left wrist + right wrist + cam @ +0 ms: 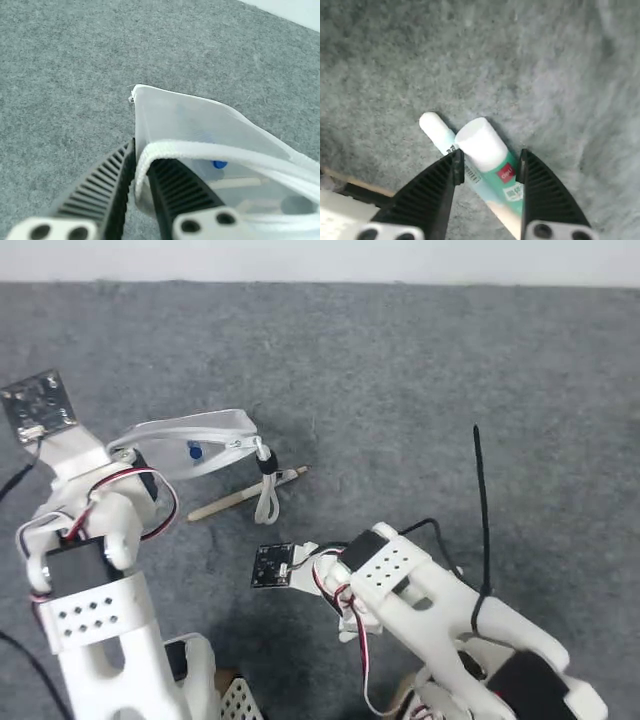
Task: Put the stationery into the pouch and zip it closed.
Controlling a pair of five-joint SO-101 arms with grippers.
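Observation:
The white translucent pouch is held up over the left of the grey carpet, its mouth gaping. My left gripper is shut on the pouch's end seam, and a small blue item shows inside. A beige pencil lies just in front of the pouch, under its white strap. My right gripper is open low over the carpet, one finger on each side of a green glue stick with a white cap. A thin white pen lies against the glue stick.
A black cable rises at the right, beside the right arm. The left arm's body stands at the lower left. Open carpet stretches across the far and right side.

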